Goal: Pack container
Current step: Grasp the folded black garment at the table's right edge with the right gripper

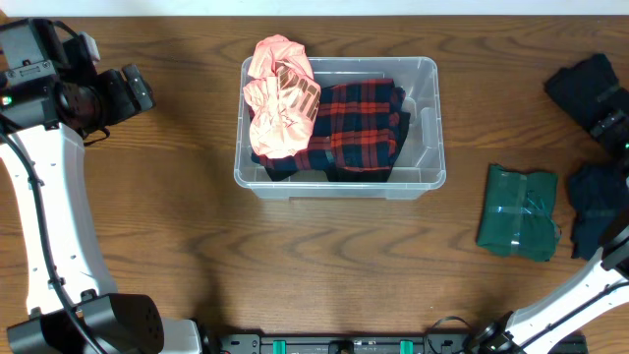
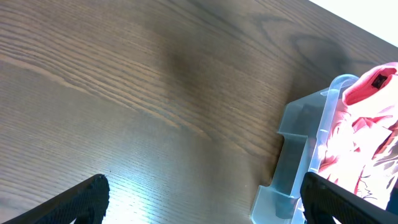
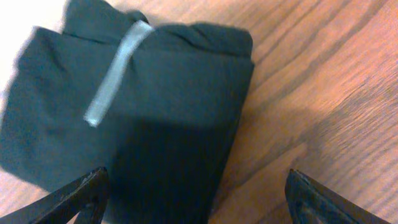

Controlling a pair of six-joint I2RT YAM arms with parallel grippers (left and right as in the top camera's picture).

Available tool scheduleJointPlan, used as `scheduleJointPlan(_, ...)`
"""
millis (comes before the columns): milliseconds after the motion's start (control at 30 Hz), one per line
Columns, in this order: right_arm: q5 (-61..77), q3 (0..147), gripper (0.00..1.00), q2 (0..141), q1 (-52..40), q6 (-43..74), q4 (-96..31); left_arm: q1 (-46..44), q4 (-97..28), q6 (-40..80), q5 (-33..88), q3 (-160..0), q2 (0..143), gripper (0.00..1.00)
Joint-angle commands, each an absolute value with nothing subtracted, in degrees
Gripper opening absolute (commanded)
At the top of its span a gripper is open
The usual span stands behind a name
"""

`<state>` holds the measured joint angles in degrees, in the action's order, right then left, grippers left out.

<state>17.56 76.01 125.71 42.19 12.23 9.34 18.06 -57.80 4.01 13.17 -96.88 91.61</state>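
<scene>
- The container (image 1: 425, 167) stands on the table (image 1: 147, 236), in the middle of the far half, with its long side across the overhead view.
- A pink garment (image 1: 280, 98) lies in the left part of the container and hangs over its far left rim.
- A red and navy plaid garment (image 1: 362, 126) lies beside it, touching it, and fills the middle of the container.
- A green folded cloth (image 1: 518, 211) lies on the table to the right, well apart from the container.
- The left claw (image 2: 205, 208) is spread wide and holds nothing. It hovers over bare table, with the container's corner just to its right.
- The right claw (image 3: 199, 199) is also spread wide and empty, above a dark folded cloth with a pale strip (image 3: 124, 118). This is not the green one.
</scene>
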Motion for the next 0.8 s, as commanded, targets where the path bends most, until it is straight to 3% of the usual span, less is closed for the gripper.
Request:
scheduleJointPlan(0, 17.34, 75.88, 0.86, 128.05, 42.68, 13.61, 10.81, 18.31, -57.82, 3.01, 13.06, -96.57, 91.74, 0.98)
scheduleJointPlan(100, 17.39, 75.88, 0.82, 129.69, 42.68, 14.24, 12.73, 18.31, -57.82, 3.01, 13.06, -96.6, 91.74, 0.98)
scheduleJointPlan(233, 17.96, 75.88, 0.63, 131.37, 42.28, 15.42, 14.44, 18.31, -57.82, 3.01, 13.06, -96.57, 91.74, 0.98)
scheduleJointPlan(433, 19.64, 76.09, 0.07, 131.81, 40.97, 15.86, 15.03, 18.31, -57.82, 3.01, 13.06, -96.57, 91.74, 0.98)
scheduleJointPlan(467, 20.58, 76.23, 0.03, 131.81, 40.95, 15.9, 15.05, 18.31, -57.82, 3.01, 13.06, -96.57, 91.74, 0.98)
scheduleJointPlan(767, 30.96, 78.37, 0.01, 126.72, 41.28, 20.43, 11.73, 18.31, -57.82, 3.01, 13.06, -96.57, 91.74, 0.98)
